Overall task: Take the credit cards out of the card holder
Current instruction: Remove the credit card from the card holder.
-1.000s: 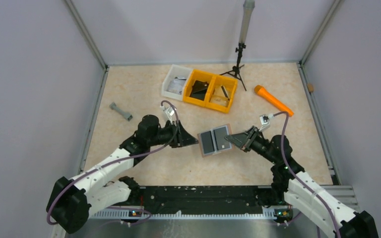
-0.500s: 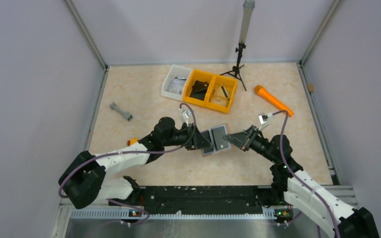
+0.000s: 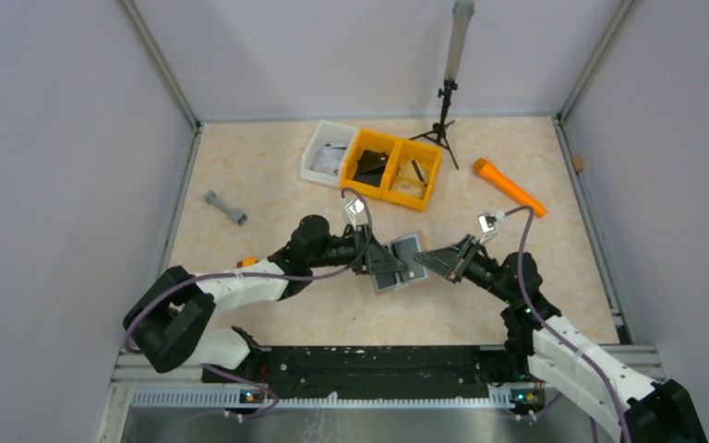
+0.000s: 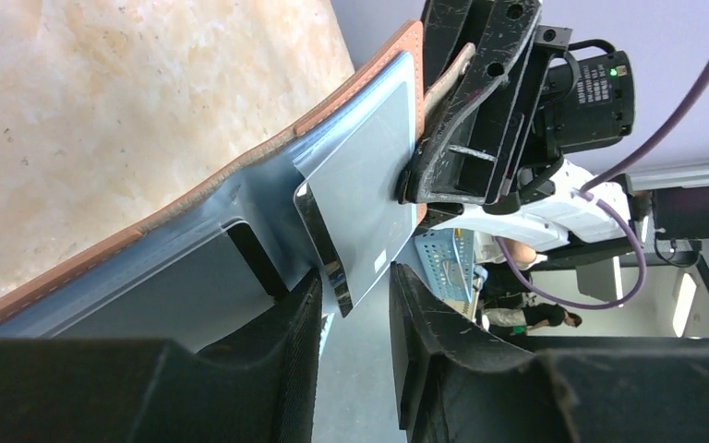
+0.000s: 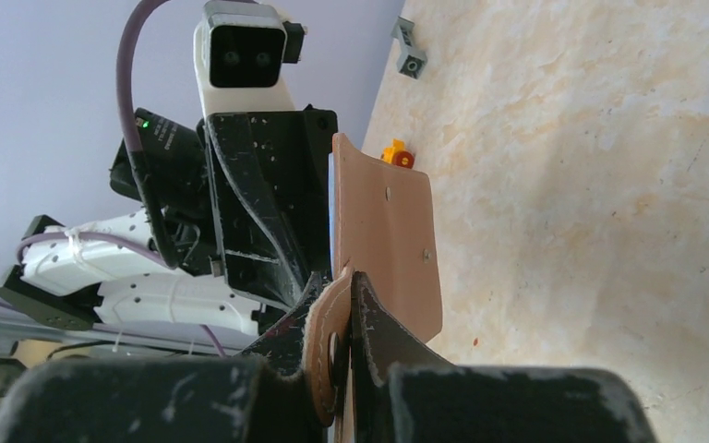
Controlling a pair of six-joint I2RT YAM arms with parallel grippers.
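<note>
Near the middle of the table the card holder is held open, my right gripper clenched on its leather flap, and no card is out yet. The left gripper straddles the protruding edge of the greyish card, jaws apart and, as far as I can see, not yet pinching. I cannot tell whether a second card sits in the other pocket.

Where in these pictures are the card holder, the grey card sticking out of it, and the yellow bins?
card holder (image 5: 392, 249): right wrist view, brown outer flap.
grey card (image 4: 369, 185): left wrist view, flat face.
yellow bins (image 3: 362, 189): top view, near wall.
</note>
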